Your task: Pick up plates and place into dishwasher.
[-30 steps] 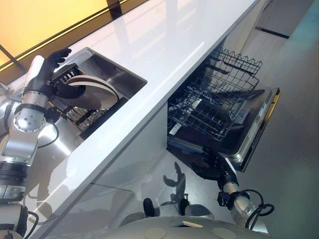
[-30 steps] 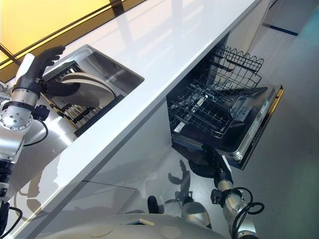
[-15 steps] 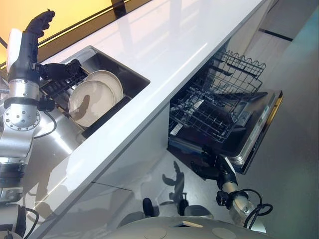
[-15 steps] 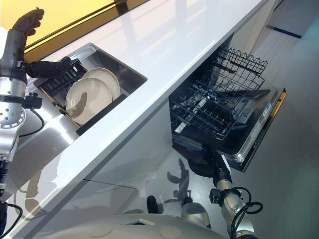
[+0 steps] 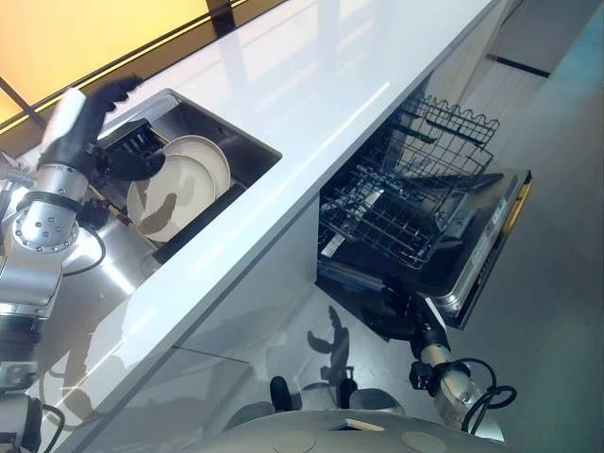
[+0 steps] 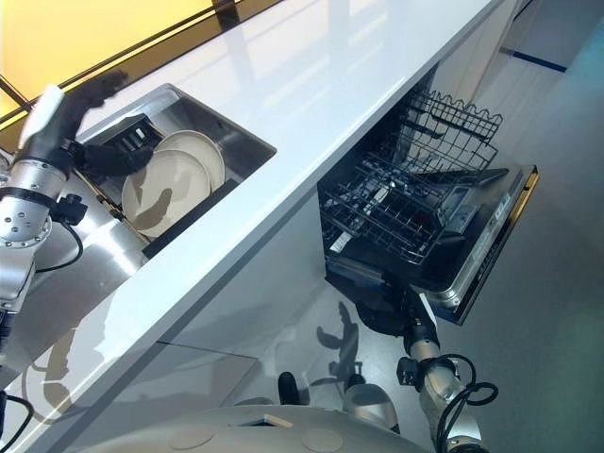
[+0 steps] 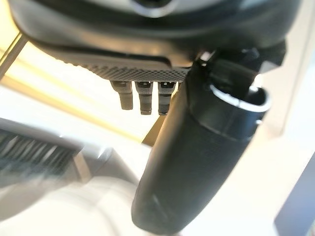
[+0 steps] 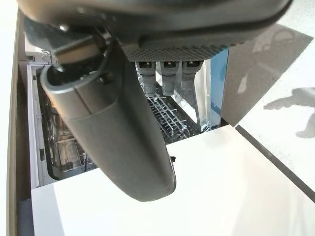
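We are holding our left hand (image 5: 90,132) over the far left end of the sink (image 5: 247,142), its fingers (image 7: 141,96) straight and spread, gripping nothing. The thumb is reaching down toward the upper edge of the plates (image 5: 175,187); whether it is touching them is hard to say, as the wrist view is blurred there.

The two plates are sitting in the sink, one overlapping the other, leaning back against a dark rack (image 5: 132,142) at the sink's left end. They are pale cream, with their faces turned up toward us. A dark strip is running along the sink's near edge just below them.

The sink is sitting in a long white counter (image 5: 311,85), which is running diagonally across both eye views.

Our right hand (image 5: 401,307) is hanging low, beneath the counter and just beside the near corner of the open dishwasher door (image 5: 477,250). In its wrist view the fingers (image 8: 168,76) are lying straight and relaxed, and we are holding nothing with them.

The dishwasher (image 6: 420,212) is standing open under the counter, well apart from the plates. Its lower basket (image 5: 401,212) is pulled out over the door, and a second wire basket (image 5: 453,123) is showing behind it. We are seeing no plates in either one.
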### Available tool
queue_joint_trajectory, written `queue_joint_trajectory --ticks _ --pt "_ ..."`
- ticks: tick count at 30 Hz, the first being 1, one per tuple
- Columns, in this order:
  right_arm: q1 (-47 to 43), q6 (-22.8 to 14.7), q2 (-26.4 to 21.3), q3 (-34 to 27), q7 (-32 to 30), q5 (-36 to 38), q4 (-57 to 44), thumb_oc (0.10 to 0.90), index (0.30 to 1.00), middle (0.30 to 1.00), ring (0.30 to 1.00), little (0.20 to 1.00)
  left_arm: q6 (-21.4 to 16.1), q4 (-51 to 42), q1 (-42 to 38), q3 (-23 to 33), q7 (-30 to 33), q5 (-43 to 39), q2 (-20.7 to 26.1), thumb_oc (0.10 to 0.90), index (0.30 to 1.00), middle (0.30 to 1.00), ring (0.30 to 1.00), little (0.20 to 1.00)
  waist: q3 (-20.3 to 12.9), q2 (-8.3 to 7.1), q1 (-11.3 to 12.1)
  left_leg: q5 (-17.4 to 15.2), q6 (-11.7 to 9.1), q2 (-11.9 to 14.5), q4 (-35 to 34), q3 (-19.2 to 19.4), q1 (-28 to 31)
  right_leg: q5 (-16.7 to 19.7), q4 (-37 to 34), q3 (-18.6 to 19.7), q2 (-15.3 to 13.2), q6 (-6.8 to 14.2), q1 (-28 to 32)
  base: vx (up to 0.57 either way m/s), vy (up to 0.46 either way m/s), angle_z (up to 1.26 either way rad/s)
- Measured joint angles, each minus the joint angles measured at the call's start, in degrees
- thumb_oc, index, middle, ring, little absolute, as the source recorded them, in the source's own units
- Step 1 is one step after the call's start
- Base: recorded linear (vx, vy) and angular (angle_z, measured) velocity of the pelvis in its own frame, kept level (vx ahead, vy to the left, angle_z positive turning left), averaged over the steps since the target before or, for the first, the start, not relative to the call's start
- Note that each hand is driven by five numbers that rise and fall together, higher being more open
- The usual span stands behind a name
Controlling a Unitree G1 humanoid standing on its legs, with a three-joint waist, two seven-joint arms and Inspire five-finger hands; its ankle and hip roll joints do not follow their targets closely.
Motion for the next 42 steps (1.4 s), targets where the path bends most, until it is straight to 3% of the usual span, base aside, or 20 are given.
queue_joint_trajectory --ticks 5,14,23,29,42 --pt "0.05 0.01 -0.25 0.0 -0.04 0.04 0.0 0.8 0.9 0.9 0.9 0.9 4.95 7.81 -1.84 -4.0 -8.51 -0.33 0.76 0.8 0.9 0.9 0.9 0.9 -0.23 0.7 -1.4 0.0 0.0 0.04 0.0 0.1 0.0 0.0 0.0 0.34 0.04 -0.01 -0.08 0.01 -0.003 -0.01" --pt "0.35 0.01 -1.44 0.02 -0.06 0.11 0.01 0.8 0.9 0.9 0.9 0.9 6.94 15.67 -5.08 -10.38 -13.69 -1.47 0.76 0.8 0.9 0.9 0.9 0.9 -0.05 1.37 -2.47 0.0 0.0 0.06 0.0 0.78 0.01 0.01 0.15 0.65 0.02 -0.01 -0.26 0.03 -0.007 -0.01" --pt "0.92 0.0 -3.51 0.01 -0.16 0.23 0.17 0.8 0.9 0.9 0.9 0.9 10.13 24.15 -9.48 -12.16 -15.06 -2.55 0.76 0.8 0.9 0.9 0.9 0.9 0.06 3.5 -4.53 -0.01 -0.01 0.14 -0.02 1.34 -0.23 0.0 0.64 1.15 0.07 0.0 -1.06 0.04 -0.004 -0.03" --pt "1.32 0.0 -4.34 -0.14 -0.53 0.25 0.25 0.8 0.9 0.9 0.9 0.9 10.56 26.35 -10.07 -12.16 -14.52 -3.0 0.76 0.8 0.9 0.9 0.9 0.9 0.17 3.74 -5.47 -0.01 -0.01 0.17 -0.02 1.46 -0.22 -0.01 0.7 1.26 0.11 0.01 -1.18 0.04 -0.011 -0.01" --pt "1.23 -1.16 -4.32 -0.39 -0.37 0.21 0.56 0.8 0.9 0.9 0.9 0.9 8.28 24.6 -10.06 -11.76 -8.43 -4.74 0.68 0.8 0.9 0.9 0.9 0.9 1.46 4.0 -4.82 -0.01 -0.02 0.11 -0.02 1.34 -0.3 -0.01 0.7 1.19 0.06 0.01 -1.22 0.0 0.0 0.0"
